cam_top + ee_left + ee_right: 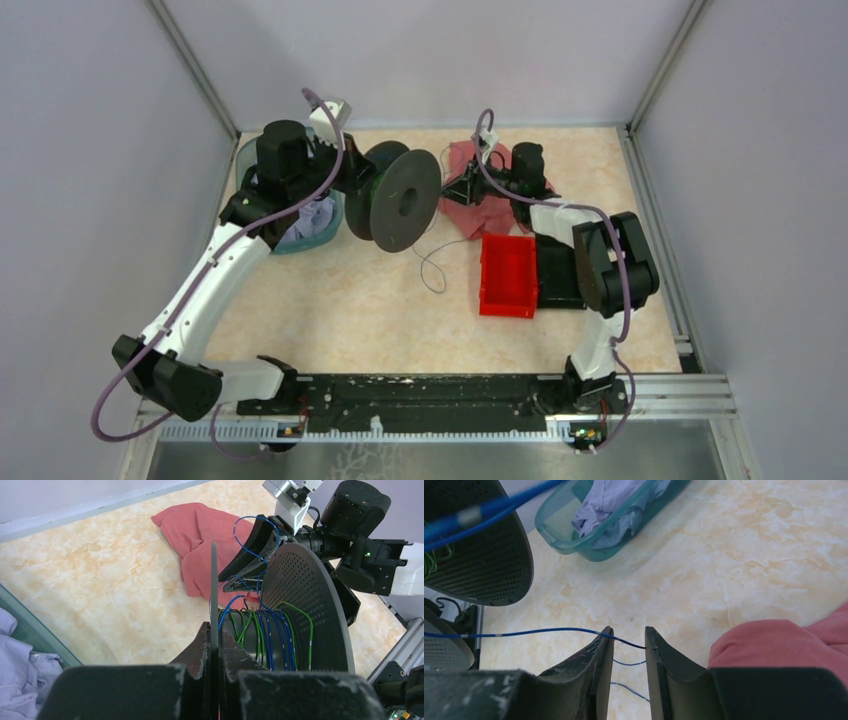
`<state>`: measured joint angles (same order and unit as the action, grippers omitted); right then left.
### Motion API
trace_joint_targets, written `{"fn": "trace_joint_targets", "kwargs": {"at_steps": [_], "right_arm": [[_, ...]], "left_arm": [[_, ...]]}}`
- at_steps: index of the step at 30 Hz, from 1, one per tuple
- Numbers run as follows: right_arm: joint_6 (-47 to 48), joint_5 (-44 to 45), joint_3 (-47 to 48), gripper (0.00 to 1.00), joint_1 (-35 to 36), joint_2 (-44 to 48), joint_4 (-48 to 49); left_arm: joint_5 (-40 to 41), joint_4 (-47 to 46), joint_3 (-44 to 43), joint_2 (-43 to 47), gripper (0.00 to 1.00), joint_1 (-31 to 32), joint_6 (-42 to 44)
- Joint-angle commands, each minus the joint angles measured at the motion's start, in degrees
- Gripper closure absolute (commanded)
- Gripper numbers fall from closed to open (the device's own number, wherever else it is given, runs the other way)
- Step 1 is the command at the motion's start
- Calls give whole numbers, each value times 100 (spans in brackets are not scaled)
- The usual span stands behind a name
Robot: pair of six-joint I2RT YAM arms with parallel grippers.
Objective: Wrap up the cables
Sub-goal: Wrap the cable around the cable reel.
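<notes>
The black spool is held up over mid-table. My left gripper is shut on its thin near flange. Blue and green cables are wound round its core. My right gripper sits just right of the spool, over the red cloth. Its jaws stand slightly apart, and a thin blue cable runs from the spool across its fingertips. Loose thin cable loops lie on the table below the spool.
A teal basin with pale cloth sits behind the left arm and also shows in the right wrist view. A red bin and a black block lie front right. The red cloth is beside my right fingers.
</notes>
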<state>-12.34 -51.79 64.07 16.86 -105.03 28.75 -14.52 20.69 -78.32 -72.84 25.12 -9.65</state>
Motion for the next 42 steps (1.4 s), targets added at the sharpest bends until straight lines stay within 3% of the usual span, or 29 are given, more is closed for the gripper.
{"fn": "trace_joint_targets", "kwargs": {"at_steps": [1, 6, 10, 19, 28, 42], "right_arm": [[-141, -175, -51, 77, 26, 32, 759], [-84, 3, -180, 100, 26, 126, 765], [52, 301, -248, 100, 28, 232, 395], [858, 1242, -74, 100, 36, 315, -1427], [1704, 1892, -44, 100, 456, 395, -2539], [2985, 2069, -481, 100, 1410, 804, -3058]], "left_arm": [[-190, -335, -275, 103, 100, -77, -217], [-178, -346, -262, 114, 100, -129, -260], [41, -376, -279, 104, 100, -169, -325], [670, -398, -481, 36, 100, -296, -627], [2033, -338, -857, -115, 100, -396, -935], [2885, -678, -903, -351, 100, -397, -886]]}}
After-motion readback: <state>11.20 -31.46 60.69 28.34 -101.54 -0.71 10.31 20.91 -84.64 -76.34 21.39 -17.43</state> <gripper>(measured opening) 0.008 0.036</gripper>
